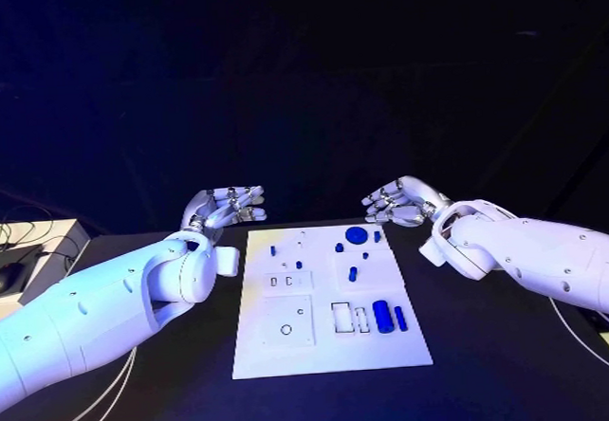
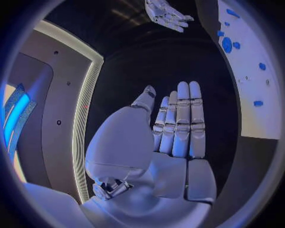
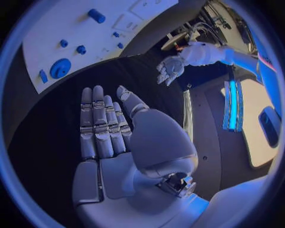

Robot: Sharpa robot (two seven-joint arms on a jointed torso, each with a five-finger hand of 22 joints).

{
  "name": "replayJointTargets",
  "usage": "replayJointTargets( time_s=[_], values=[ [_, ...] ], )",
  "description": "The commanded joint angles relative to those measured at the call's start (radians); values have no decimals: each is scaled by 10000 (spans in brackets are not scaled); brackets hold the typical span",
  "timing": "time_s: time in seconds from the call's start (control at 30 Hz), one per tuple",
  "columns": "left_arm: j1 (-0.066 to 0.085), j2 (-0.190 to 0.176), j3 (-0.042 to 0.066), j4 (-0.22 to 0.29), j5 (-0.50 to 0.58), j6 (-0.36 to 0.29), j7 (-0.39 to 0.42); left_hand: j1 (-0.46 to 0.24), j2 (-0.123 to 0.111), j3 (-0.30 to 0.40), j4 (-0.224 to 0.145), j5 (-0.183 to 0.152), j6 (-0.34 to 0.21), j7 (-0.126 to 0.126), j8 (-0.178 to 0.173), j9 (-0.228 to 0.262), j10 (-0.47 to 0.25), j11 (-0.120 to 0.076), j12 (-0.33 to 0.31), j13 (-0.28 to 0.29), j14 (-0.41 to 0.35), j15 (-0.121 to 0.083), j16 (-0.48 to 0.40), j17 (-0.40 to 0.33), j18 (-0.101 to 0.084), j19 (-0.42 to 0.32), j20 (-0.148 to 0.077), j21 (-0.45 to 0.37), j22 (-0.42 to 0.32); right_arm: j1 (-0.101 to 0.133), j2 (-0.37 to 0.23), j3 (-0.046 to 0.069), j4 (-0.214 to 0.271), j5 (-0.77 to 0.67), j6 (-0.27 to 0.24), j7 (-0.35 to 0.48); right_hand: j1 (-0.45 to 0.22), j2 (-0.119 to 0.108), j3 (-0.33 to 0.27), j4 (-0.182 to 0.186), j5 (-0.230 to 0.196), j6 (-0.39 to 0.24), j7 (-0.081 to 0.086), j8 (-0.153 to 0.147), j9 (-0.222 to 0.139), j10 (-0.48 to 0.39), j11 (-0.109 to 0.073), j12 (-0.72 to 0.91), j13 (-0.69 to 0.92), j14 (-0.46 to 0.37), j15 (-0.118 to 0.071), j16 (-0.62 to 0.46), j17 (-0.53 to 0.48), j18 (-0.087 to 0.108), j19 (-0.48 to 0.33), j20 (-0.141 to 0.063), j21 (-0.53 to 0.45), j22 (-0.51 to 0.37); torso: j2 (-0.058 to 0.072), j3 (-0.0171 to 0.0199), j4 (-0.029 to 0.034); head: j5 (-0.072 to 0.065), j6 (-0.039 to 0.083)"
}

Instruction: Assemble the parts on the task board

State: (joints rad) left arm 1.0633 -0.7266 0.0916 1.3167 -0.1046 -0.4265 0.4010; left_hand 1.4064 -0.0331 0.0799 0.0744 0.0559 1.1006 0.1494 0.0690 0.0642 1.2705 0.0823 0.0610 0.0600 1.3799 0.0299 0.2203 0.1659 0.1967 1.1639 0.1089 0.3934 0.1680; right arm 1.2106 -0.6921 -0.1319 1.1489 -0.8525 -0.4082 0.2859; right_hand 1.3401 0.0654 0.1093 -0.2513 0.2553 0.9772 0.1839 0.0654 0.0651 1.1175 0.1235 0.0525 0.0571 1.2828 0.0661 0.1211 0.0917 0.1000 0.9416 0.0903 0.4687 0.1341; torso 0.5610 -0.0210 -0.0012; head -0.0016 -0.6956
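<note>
The task board (image 1: 331,309) lies flat in the middle of the black bench (image 1: 477,372), its long side running away from the robot, so both arms can reach it evenly. The left hand (image 1: 226,208) hovers just beyond the board's far left corner and the right hand (image 1: 403,203) just beyond its far right corner; neither touches the board or any part. This looks like a ready pose, with assembly not yet begun.

In the left wrist view the left hand (image 2: 172,128) is flat, fingers (image 2: 189,118) straight and side by side, palm empty. The right wrist view shows the right hand (image 3: 109,128) the same way, extended and holding nothing. From the head view the fingers seem somewhat bent, so how far they are spread is hard to judge there.

On the board, a blue round disc (image 1: 355,233) sits near the far edge, small blue pieces (image 1: 351,274) dot the far half, and a long blue bar (image 1: 383,316) lies at the near right beside outlined recesses (image 1: 341,318). A ring-marked panel (image 1: 286,330) occupies the near left.

The smallest parts are too tiny to identify, and whether they stand in sockets or lie loose cannot be told. At the far left bench edge, a pale surface with cables (image 1: 19,246) is cut off.
</note>
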Motion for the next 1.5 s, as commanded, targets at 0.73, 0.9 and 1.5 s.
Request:
replayJointTargets(
  time_s=[0.73,0.9,1.5],
  values=[
    [0,-1249,373,2300,-1328,994,-483,-339,96,-158,-931,-13,40,-179,-46,3,8,-148,18,22,-1276,-315,4844,3873,-605,-829,-1146,4608,2981,408,1152,137,-630,-6928,1096,-3149,-869,-1029,563,-46,823,1235,-408,-30,61,591,-372,72,44,1409,-823,9166,5532,489,2681,-1238,5010,4487,967,-364,560,-455,143],
    [0,-1264,405,2412,-1414,990,-540,-386,104,-219,-1015,-15,2,-186,-46,3,-69,-122,18,22,-1316,-296,4923,3849,-511,-1016,-1075,4924,3170,423,1251,137,-736,-7404,1498,-3336,-849,-1179,664,77,817,1271,-421,-31,63,402,-323,70,37,1333,-780,9278,5538,550,2610,-1180,4948,4779,1061,-382,623,-519,145],
    [-3,-1215,422,2408,-1447,982,-523,-429,128,-303,-1124,-16,-87,-166,-45,3,-301,-49,21,22,-1410,-245,4953,3739,-420,-1175,-981,5148,3237,399,1358,135,-865,-8147,1606,-3518,-636,-1404,1108,477,813,1412,-398,-33,65,220,-265,66,33,1282,-732,9494,5369,633,2814,-1111,4255,6046,1340,-478,797,-713,218]
  ],
)
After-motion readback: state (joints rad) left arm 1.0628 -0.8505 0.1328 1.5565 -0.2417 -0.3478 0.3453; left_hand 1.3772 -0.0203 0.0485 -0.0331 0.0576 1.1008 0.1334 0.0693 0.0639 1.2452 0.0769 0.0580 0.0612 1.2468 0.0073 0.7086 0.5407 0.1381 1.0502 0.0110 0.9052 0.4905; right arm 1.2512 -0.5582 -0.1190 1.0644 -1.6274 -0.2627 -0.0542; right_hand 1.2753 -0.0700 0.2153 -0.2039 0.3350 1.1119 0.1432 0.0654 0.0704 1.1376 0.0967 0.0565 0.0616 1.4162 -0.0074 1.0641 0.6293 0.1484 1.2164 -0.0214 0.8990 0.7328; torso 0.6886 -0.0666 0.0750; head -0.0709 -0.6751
